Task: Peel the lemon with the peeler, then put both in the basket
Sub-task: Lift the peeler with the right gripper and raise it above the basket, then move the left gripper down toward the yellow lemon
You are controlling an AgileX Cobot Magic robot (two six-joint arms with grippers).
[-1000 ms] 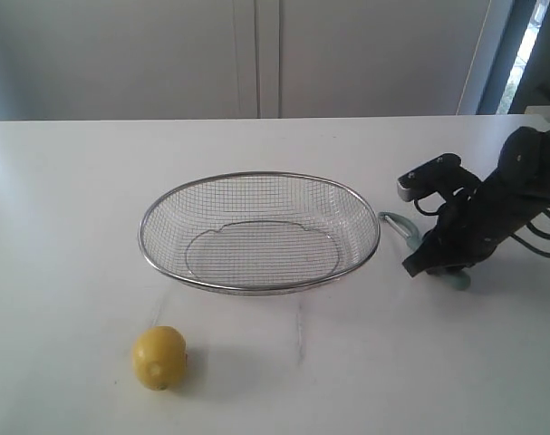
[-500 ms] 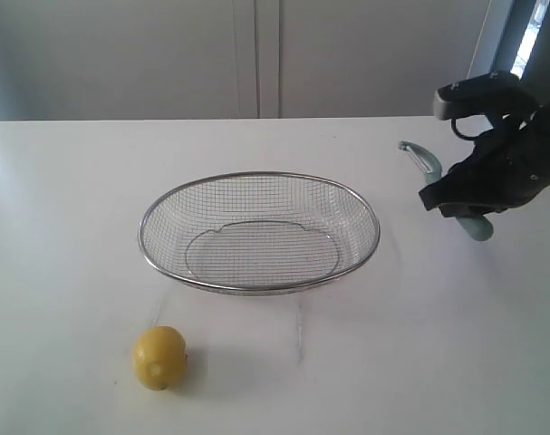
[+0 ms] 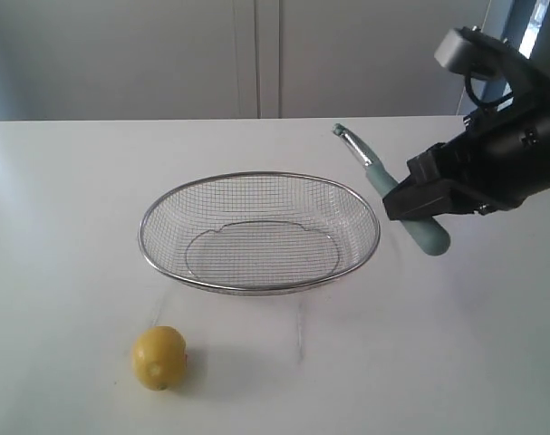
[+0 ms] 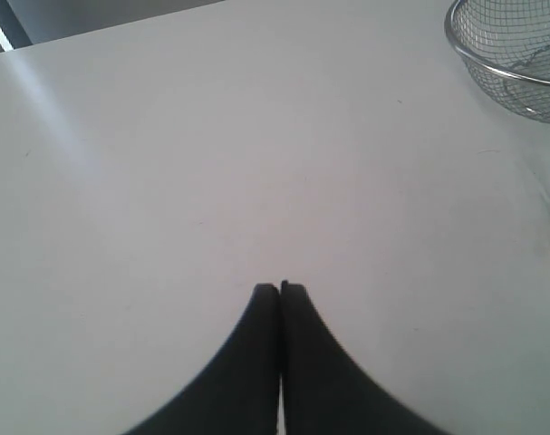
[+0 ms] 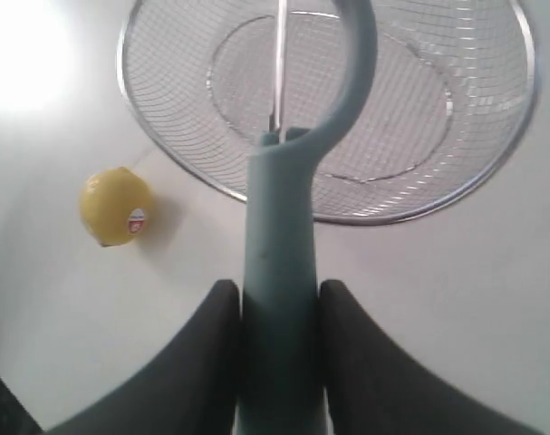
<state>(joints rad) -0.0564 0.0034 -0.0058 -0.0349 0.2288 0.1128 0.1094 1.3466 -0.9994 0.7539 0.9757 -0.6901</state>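
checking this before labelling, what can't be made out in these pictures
- peeler blade end: right wrist view, cut off by the frame edge.
- peeler handle middle: exterior view, hidden by the right pincer clamped on it.
- lemon sticker print: right wrist view, too small to read.
- basket: left wrist view, mostly cut off by the frame edge.
- left pincer: only its shut tips show, left wrist view; out of frame in the exterior view.

From here the right arm [image 3: 519, 149] looks matt black and blocky, with a rounded grey camera housing [image 3: 463, 50] on it and a black cable [image 3: 480, 89] looping just under that. The right tool [image 3: 410, 201] has broad black fingers [image 5: 211, 362] with curved inner edges. The left tool [image 4: 280, 290] is two smooth black blades tapering to thin tips.
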